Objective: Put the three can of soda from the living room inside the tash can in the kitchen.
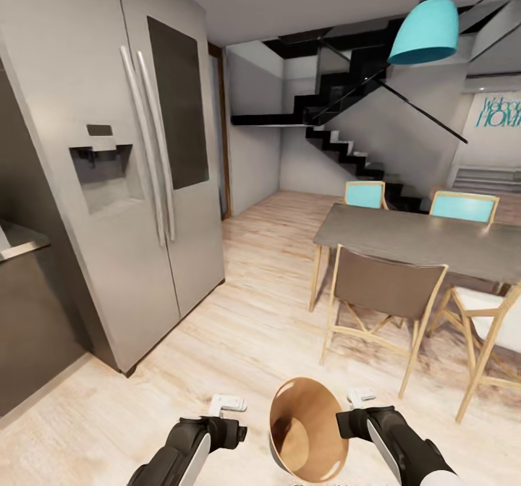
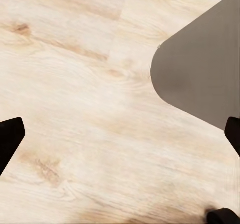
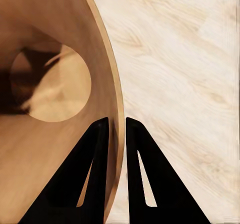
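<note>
**Bin pinched by its rim in your right jaws, left jaws apart and empty**

Your right gripper (image 3: 116, 129) has its jaws clamped on the rim of the tash can (image 3: 50, 84): one black finger sits inside the tan-brown wall, the other outside, with the thin edge squeezed between them. In the head view the tash can (image 1: 307, 428) hangs at about 6 o'clock, tilted so its round mouth faces the camera, the right gripper (image 1: 356, 422) touching its rim at the 3 o'clock side. Its inside looks bare down to the round bottom.

Your left gripper (image 2: 120, 149) has its jaws wide apart, holding nothing, over the light wood floor (image 2: 75, 84); in the head view the left gripper (image 1: 228, 428) sits just beside the bin at its 9 o'clock.

Further out, a steel fridge (image 1: 137, 160) stands at 10 o'clock, a dining desk (image 1: 427, 240) with chairs (image 1: 387, 291) at 3 o'clock, black stairs (image 1: 347, 146) at 1 o'clock and a turquoise lamp (image 1: 425, 30) overhead
</note>
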`<state>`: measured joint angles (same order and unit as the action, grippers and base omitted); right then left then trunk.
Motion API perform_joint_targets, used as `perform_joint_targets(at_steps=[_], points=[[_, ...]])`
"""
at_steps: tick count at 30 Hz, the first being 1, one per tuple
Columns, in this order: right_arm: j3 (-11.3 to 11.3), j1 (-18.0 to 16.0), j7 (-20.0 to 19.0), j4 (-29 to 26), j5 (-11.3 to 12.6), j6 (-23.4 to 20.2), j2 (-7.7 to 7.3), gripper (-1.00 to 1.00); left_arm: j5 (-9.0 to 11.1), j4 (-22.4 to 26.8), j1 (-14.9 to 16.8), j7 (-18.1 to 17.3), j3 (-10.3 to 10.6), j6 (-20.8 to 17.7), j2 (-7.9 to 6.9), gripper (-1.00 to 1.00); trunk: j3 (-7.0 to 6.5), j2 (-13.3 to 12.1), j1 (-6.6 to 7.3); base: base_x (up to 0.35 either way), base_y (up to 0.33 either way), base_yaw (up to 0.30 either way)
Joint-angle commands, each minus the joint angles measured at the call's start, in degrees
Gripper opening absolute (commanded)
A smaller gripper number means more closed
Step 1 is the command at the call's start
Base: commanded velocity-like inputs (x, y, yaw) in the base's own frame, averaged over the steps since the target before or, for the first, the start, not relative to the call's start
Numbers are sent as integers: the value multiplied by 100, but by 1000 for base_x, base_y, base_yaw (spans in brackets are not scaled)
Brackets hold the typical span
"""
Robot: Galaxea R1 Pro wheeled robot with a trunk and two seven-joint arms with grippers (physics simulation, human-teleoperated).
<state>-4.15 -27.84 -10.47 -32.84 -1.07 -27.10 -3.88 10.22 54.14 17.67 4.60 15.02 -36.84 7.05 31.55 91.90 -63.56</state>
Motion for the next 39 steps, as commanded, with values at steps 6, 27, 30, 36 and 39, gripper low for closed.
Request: perform_joint_targets(at_steps=[6,27,30,36,39], points=[[9,-3,-34,3,64,-2,1,-100,-17,0,0,0,1,1,6,100,-1,0,0,0,-63,-281],[-24,-3,-34,0,55,10,10,-100,-37,-3,0,-3,9,10,-2,100,-1,0,0,0,-253,-286],[-24,-3,-34,-1,54,11,10,-100,-37,-6,0,-3,9,13,1,100,-1,0,0,0,-296,-286],[-25,-3,-34,2,61,10,10,-100,-45,-7,0,0,10,89,0,100,-1,0,0,0,-299,-286],[-25,-3,-34,4,62,11,10,-100,-50,-8,0,3,10,106,0,100,-1,0,0,0,-300,-286]])
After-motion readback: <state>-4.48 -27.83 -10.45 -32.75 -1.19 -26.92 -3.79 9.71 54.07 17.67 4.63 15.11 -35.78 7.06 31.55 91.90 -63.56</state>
